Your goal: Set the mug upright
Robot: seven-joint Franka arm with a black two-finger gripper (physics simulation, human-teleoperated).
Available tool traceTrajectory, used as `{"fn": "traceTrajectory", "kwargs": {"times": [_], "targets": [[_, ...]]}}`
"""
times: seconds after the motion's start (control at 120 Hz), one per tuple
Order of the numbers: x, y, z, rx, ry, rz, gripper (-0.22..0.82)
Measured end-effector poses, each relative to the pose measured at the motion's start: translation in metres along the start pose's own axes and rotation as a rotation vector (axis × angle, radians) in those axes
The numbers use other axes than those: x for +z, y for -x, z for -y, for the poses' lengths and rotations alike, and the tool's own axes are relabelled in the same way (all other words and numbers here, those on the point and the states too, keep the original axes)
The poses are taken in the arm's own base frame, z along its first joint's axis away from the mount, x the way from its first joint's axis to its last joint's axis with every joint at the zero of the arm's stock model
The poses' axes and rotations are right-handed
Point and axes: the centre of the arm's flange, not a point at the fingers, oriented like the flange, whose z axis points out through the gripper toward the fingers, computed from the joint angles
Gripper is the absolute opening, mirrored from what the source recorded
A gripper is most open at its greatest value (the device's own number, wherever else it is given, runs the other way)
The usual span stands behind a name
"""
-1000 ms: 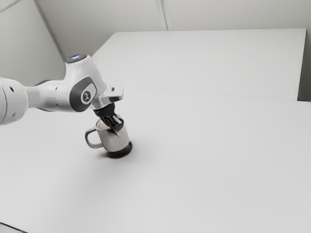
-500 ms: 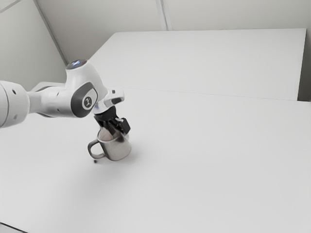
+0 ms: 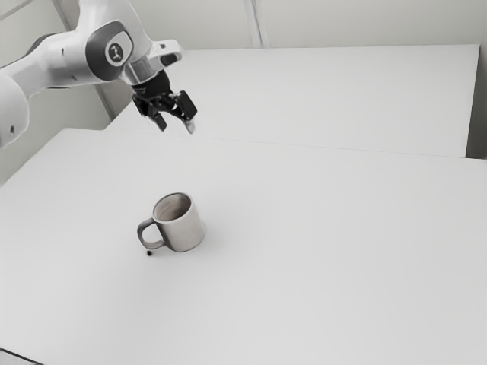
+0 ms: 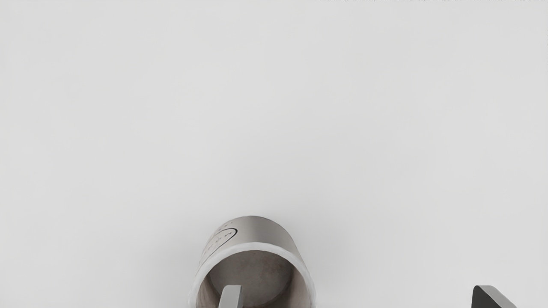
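Note:
High above the table, my gripper [image 3: 176,126] stands open with nothing between its fingers. The mug [image 3: 185,230], light grey-beige with a darker inside, stands upright on the table below it, its mouth facing up and its handle toward the exterior view's left. In the wrist view the mug [image 4: 267,231] shows its pale rim, its inner floor and a printed mark on its side. One fingertip of my gripper [image 4: 357,296] overlaps the mug's mouth there, the other is well off to the side; the handle is hidden.
A small black spot [image 3: 149,253] lies on the white table [image 3: 327,258] beside the mug's handle. Beyond a thin seam, another white surface [image 3: 319,91] extends toward the walls.
My hand has risen well away from the mug and released it. Over the last second the mug shifted slightly and its plain light base settled onto the table; it has stayed put since half a second ago.

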Motion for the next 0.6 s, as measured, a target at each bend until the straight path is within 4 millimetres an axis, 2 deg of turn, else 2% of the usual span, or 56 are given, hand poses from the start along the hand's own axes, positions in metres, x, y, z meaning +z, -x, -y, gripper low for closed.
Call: {"fn": "traceTrajectory", "kwargs": {"times": [0.092, 0.158, 0.258, 0.6], "targets": [[-0.022, -0.005, 0.006, -0.013, -0.004, 0.011, 0.59], [-0.029, -0.014, 0.013, -0.023, -0.005, 0.027, 0.6], [-0.029, -0.016, 0.019, -0.038, -0.003, 0.064, 0.6], [-0.029, -0.008, 0.018, -0.052, 0.005, 0.125, 0.6]]}}
